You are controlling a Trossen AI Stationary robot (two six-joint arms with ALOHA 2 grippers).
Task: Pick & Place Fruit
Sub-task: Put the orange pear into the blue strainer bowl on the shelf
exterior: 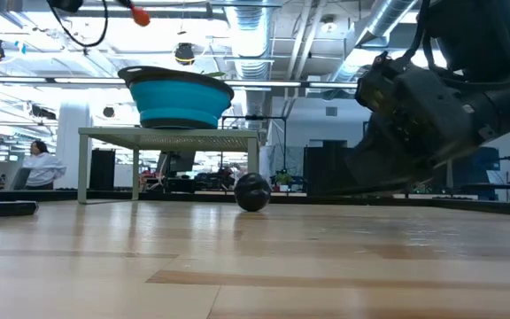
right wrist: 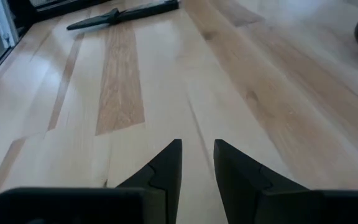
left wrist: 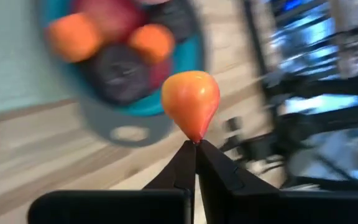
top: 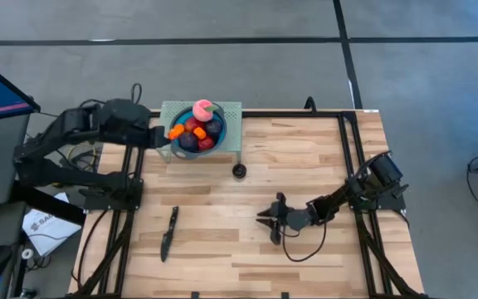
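Observation:
A blue bowl point(top: 202, 126) stands on a pale green stand point(top: 232, 112) at the table's far edge. It holds red, dark purple, orange and one pink piece of fruit. My left gripper point(left wrist: 196, 144) hangs above the bowl's left rim, shut on a small orange fruit point(left wrist: 190, 99), which also shows in the high view point(top: 175, 131) and the low view point(exterior: 140, 16). A dark round piece point(top: 238, 171) lies on the table in front of the stand. My right gripper point(right wrist: 197, 155) rests low over the table's right middle point(top: 265, 216), open and holding nothing. My left gripper pinches the orange fruit by its pointed end point(left wrist: 193, 135) between its two fingertips point(left wrist: 182, 163). The fruit sticks out beyond the fingertips, lifted clear above the bowl's left rim point(left wrist: 126, 132).
A long black knife point(top: 169, 232) lies on the table's near left part and shows in the right wrist view point(right wrist: 123, 15). Black frame rails point(top: 351, 149) run along both table sides. Bare wood lies between the knife and my right gripper. A person point(exterior: 41, 167) sits far off in the room.

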